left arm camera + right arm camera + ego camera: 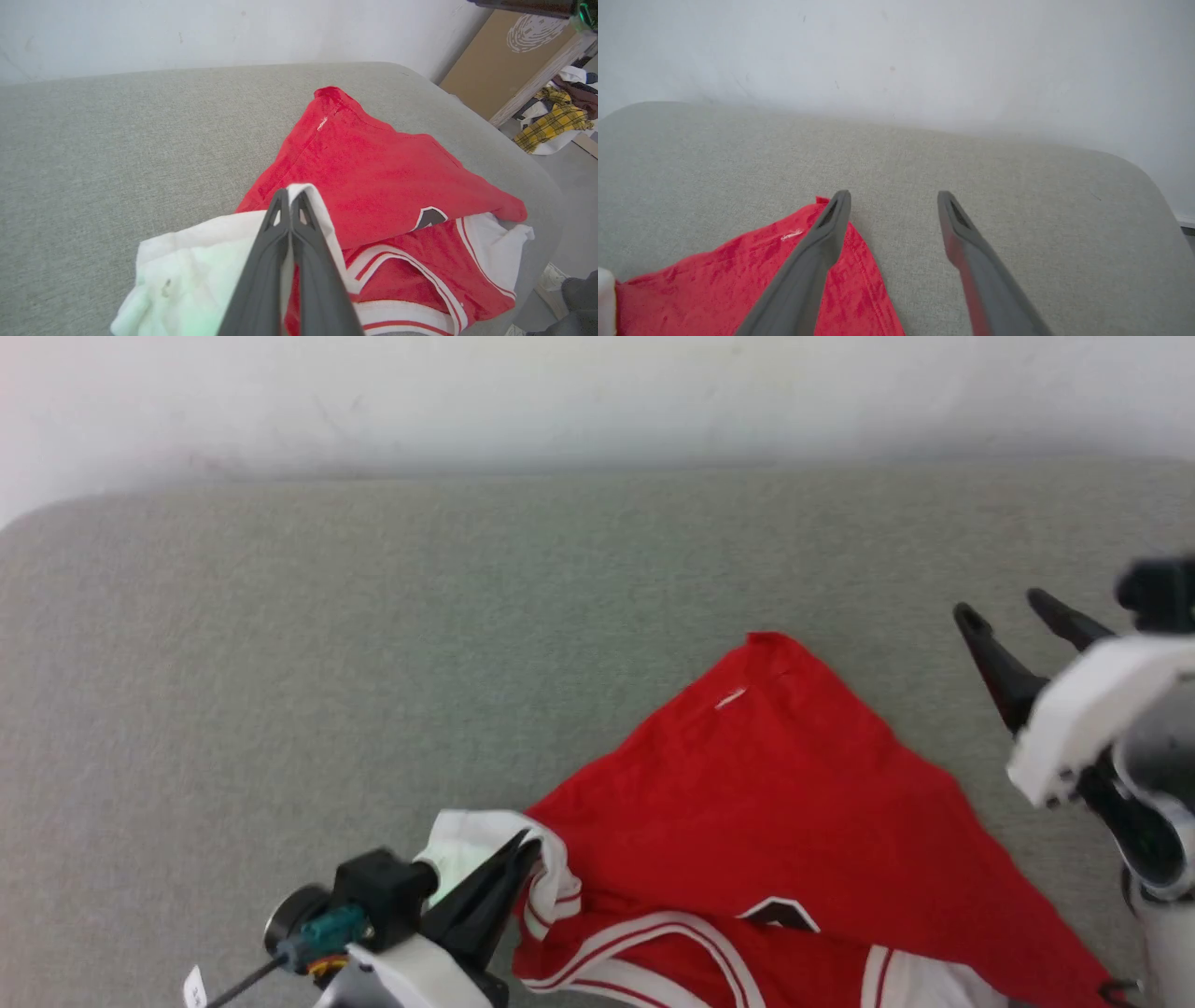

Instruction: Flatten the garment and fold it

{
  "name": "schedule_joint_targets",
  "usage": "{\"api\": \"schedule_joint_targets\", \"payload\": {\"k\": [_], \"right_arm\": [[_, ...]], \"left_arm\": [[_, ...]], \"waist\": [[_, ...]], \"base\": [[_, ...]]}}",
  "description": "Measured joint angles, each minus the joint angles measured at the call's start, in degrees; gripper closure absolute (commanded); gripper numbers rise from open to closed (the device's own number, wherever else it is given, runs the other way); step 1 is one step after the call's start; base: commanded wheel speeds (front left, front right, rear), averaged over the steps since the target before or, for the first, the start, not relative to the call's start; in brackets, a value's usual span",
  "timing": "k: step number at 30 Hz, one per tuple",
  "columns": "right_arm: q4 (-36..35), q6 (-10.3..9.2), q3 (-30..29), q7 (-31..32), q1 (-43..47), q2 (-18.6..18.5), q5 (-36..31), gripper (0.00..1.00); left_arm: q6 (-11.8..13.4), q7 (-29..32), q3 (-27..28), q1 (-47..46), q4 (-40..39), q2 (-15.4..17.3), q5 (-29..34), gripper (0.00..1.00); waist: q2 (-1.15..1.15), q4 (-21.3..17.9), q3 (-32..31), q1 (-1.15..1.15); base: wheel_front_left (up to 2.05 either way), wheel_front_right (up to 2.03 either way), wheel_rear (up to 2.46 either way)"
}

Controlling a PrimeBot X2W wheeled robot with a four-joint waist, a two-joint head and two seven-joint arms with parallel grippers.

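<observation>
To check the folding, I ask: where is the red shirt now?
In the head view the shirt lies on the grey cushion at the lower right. The left gripper pinches its white sleeve; the open right gripper is beside it.

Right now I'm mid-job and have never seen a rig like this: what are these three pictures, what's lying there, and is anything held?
It is a wheeled robot with two arms, each ending in a two-fingered pincer. One picture looks down from its head; the other two look along each pincer from the wrists. A red garment with white sleeves lies crumpled on a grey padded surface against a pale wall. The left pincer is shut on a white sleeve. The right pincer is open and holds nothing, poised by the garment's far red corner.
</observation>
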Motion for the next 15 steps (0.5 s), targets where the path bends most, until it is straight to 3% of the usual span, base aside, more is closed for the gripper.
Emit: {"api": "schedule_joint_targets", "payload": {"k": [7, 15], "right_arm": [[13.2, -0.01, 7.2, 7.1, -9.4, -3.1, 1.2, 0.00], [21.4, -0.01, 14.0, 8.6, -12.6, -6.3, 1.7, 0.00]], "left_arm": [[-2.5, -0.5, -2.0, -4.5, 2.2, -3.2, 0.0, 1.00], [-4.0, -2.0, -2.9, -6.4, 5.2, -5.2, 0.0, 1.00]], "waist": [[0.00, 5.2, 4.3, 0.00], [0.00, 11.4, 8.9, 0.00]], "base": [[0.00, 0.00, 0.00], [0.00, 0.00, 0.00]]}}
